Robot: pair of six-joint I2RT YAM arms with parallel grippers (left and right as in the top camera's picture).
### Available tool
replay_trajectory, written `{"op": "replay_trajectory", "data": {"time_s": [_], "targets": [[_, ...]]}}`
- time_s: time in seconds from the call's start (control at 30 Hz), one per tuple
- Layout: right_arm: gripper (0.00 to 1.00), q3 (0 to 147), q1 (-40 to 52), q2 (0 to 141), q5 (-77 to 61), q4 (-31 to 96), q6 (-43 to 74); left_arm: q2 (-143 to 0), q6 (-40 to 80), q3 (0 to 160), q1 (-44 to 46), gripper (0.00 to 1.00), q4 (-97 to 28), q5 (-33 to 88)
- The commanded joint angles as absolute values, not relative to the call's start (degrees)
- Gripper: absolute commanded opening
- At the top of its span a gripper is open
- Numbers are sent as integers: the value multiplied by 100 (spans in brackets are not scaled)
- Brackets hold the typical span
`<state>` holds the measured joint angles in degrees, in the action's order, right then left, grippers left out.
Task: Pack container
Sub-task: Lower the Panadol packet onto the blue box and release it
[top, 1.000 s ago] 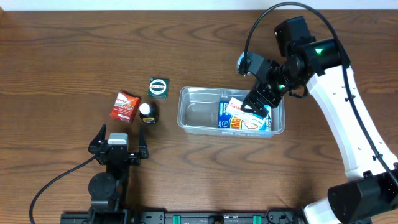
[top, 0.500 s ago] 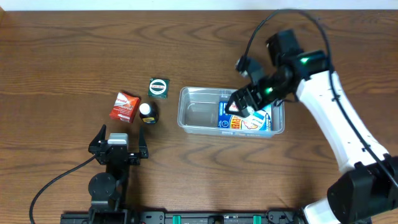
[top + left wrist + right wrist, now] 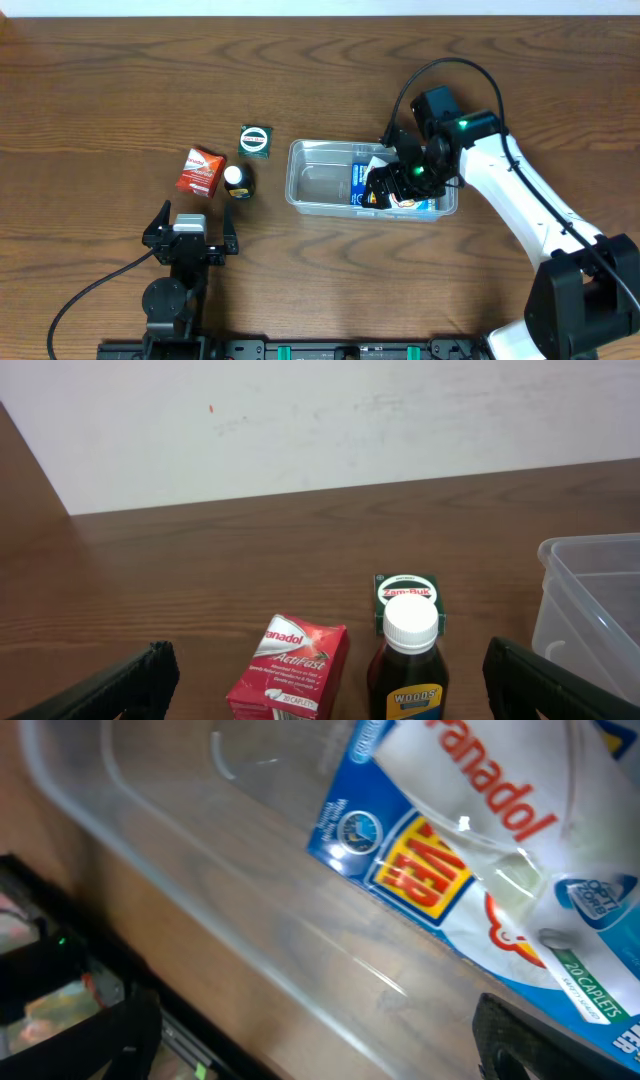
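Both grippers stand agape.
Left gripper sits level, jaws wide apart; right gripper tilts downward, jaws likewise spread.

Table: everything sits on it.
Container: a bit right of the middle of the table.
Panadol box: lies inside the container, in its right half.
Right gripper: over the right half of the container, just above the Panadol box.
Zam-Buk box: left of the container, near its back left corner.
Woods bottle: stands upright in front of the Zam-Buk box, left of the container.
ActiFast box: just beside the Woods bottle, on its left.
Left gripper: in front of the ActiFast box and the Woods bottle, well apart from the container.
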<state>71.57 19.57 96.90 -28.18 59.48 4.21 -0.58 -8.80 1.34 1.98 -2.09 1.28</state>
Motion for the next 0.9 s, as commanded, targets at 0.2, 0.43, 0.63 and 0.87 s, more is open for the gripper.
{"op": "replay_trajectory", "data": {"time_s": [0.2, 0.43, 0.63, 0.87], "targets": [[97, 6700, 2008, 9677, -2451, 5439, 1227, -23, -832, 23, 178, 98, -419, -3], [98, 6698, 2012, 9677, -2075, 5363, 1459, -23, -832, 23, 178, 98, -419, -1], [99, 6698, 2012, 9677, -1920, 5288, 1588, -23, -832, 23, 178, 98, -419, -3], [98, 6696, 2014, 9677, -1796, 5284, 1992, -23, -829, 23, 178, 98, -419, -3]]}}
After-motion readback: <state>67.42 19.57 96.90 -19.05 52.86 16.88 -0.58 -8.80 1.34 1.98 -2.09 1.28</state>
